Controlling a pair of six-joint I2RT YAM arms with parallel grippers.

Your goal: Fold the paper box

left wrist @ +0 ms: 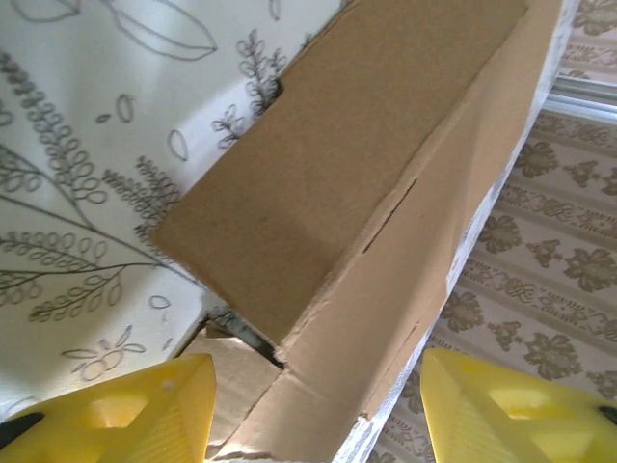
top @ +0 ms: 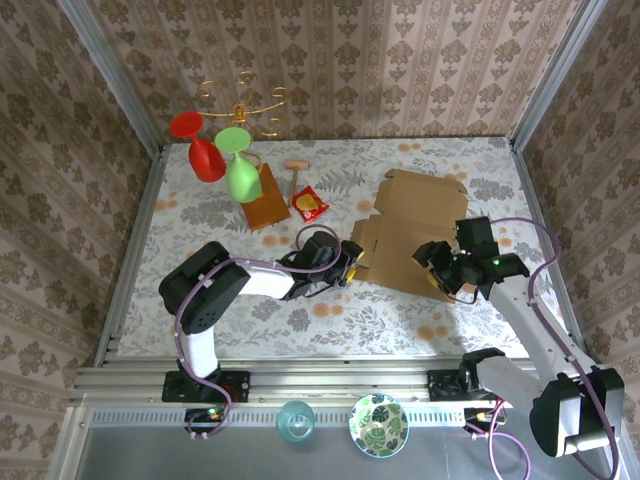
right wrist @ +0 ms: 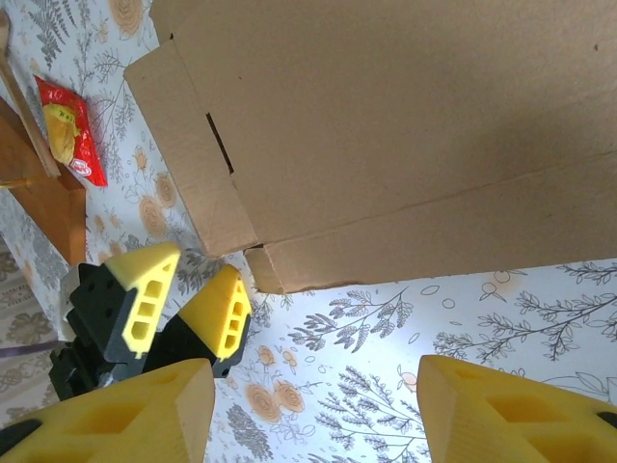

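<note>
Top view, paper box: You see the paper box (top: pixel 410 225) lying on the flowered table (top: pixel 360 320), right of centre, a brown sheet with flaps spread out.
Top view, left gripper: Your left gripper (top: pixel 350 262) extends from the left and sits at the box's left edge. It looks to be touching the cardboard, but the view is too small to be sure.
Top view, right gripper: Your right gripper (top: pixel 436 268) hangs over the box's near right part, facing the left one.
Top view, bystanders: A wooden board (top: pixel 265 197) and a red-yellow packet (top: pixel 309 203) lie left of the box, apart from both grippers.
Left wrist, jaws: Your two yellow fingers (left wrist: pixel 145 410) stand well apart at the bottom corners, with a gap showing only on the right side of the cardboard. They grip nothing.
Left wrist, paper box: A panel of the box rises tilted ahead, and its lower corner comes down between the fingers.
Right wrist, jaws: Your fingers (right wrist: pixel 125 410) are spread with bare tablecloth between them. They hold nothing.
Right wrist, paper box: The box lies beyond the fingertips, its near edge apart from them.
Right wrist, left gripper: Its yellow tips sit parted, just beside the box's near corner.
Right wrist, bystanders: Packet and board lie at the left edge.
</note>
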